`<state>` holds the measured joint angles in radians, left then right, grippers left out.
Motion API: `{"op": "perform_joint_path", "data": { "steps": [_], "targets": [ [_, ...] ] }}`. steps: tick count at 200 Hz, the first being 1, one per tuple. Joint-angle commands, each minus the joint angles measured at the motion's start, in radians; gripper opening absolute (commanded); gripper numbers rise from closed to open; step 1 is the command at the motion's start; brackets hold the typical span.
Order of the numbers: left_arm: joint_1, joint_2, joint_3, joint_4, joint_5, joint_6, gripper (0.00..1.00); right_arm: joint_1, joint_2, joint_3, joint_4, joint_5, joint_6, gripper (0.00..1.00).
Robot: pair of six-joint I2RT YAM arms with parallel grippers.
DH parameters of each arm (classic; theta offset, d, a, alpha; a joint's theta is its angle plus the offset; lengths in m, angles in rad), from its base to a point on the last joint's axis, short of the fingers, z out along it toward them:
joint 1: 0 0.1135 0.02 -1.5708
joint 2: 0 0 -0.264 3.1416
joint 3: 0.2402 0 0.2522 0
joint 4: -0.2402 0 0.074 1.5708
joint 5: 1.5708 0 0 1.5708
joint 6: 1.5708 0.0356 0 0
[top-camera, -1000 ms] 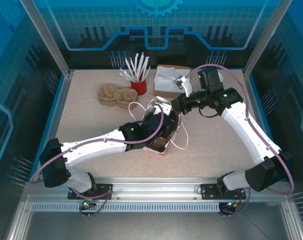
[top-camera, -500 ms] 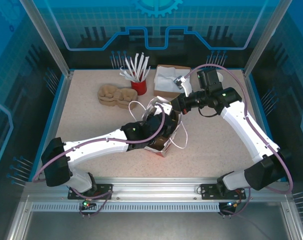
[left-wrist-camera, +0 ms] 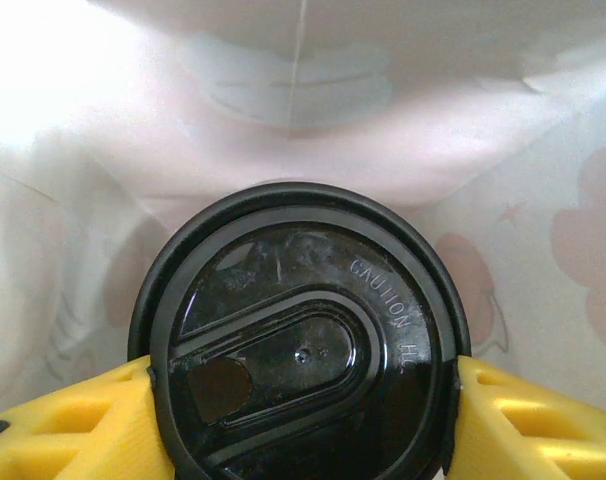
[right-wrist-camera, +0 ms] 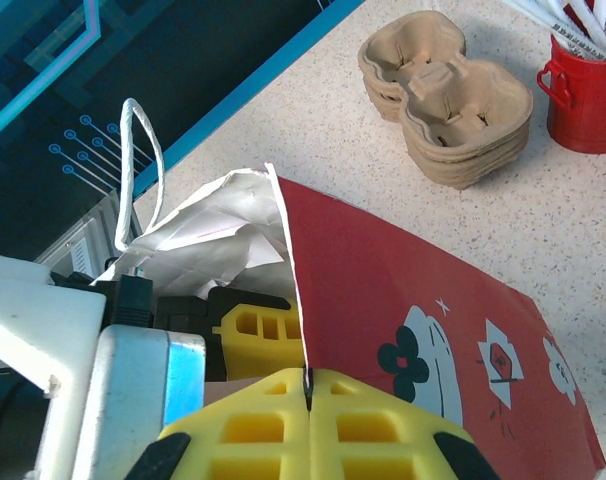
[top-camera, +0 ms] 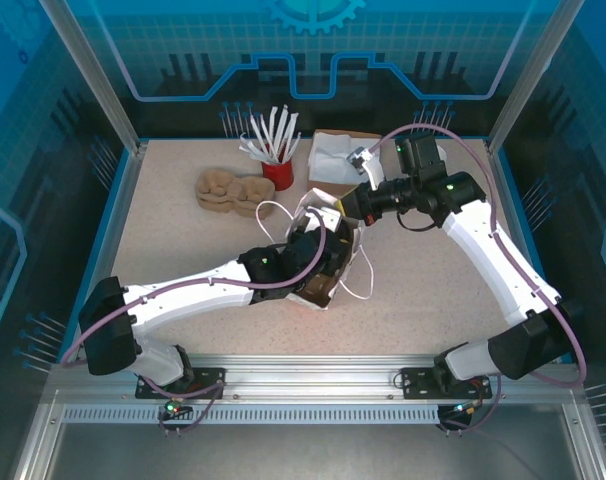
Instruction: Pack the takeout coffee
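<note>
1. Top view, bottom edge: noted both arm bases on the rail. Left arm slanting up toward frame centre, right arm climbing the right side and bending back left.
2. Frame centre: found the paper bag (top-camera: 321,290) on the table (top-camera: 433,290), mouth upward, with a white cord handle (top-camera: 358,285) hanging off its right side.
3. Found the left gripper (top-camera: 316,250) reaching down into the bag. Left wrist view: yellow fingers (left-wrist-camera: 73,420) at lower left and lower right, spread to cup width and clamped on either side of the takeout coffee (left-wrist-camera: 298,345).
4. Located the takeout coffee inside the bag, bottom centre of the left wrist view. Black lid with sip hole facing the camera, white bag lining around and behind it. Cannot tell whether its base rests on the bag floor.
5. Just above, in the top view: right gripper (top-camera: 345,208) at the bag's upper-right rim. Right wrist view: fingers (right-wrist-camera: 253,430) pressed together at bottom centre, pinching the bag's top edge. Red printed outside to the right, white inside to the left.
6. Farther, upper left of the top view: stacked pulp cup carriers (top-camera: 228,190), with a red mug (top-camera: 278,173) of white sticks just to their right.
7. Farthest, upper centre: cardboard box (top-camera: 338,160) holding white paper.
</note>
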<state>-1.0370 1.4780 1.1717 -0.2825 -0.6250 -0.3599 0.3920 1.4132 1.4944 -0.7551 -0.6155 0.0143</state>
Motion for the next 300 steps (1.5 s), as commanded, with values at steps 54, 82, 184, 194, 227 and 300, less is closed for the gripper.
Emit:
{"op": "perform_joint_path", "data": {
  "steps": [54, 82, 184, 194, 227, 300],
  "targets": [
    [0.008, -0.008, -0.032, -0.017, -0.046, 0.016, 0.58, -0.002, 0.005, 0.041, 0.009, -0.069, -0.016, 0.00],
    [0.015, -0.009, -0.051, 0.022, -0.051, 0.029, 0.58, -0.001, 0.005, 0.040, 0.011, -0.074, -0.010, 0.00],
    [0.031, 0.013, -0.048, 0.055, -0.095, 0.079, 0.57, 0.002, 0.025, 0.045, 0.001, -0.080, 0.035, 0.00],
    [0.031, 0.020, -0.048, 0.051, -0.095, 0.078, 0.57, 0.003, 0.030, 0.050, -0.004, -0.079, 0.039, 0.00],
    [0.035, 0.044, -0.040, 0.030, -0.093, 0.065, 0.57, 0.004, 0.040, 0.052, -0.004, -0.077, 0.051, 0.00],
    [0.062, 0.091, -0.014, -0.025, -0.070, 0.025, 0.57, 0.008, 0.074, 0.067, 0.004, -0.093, 0.061, 0.00]
  ]
}}
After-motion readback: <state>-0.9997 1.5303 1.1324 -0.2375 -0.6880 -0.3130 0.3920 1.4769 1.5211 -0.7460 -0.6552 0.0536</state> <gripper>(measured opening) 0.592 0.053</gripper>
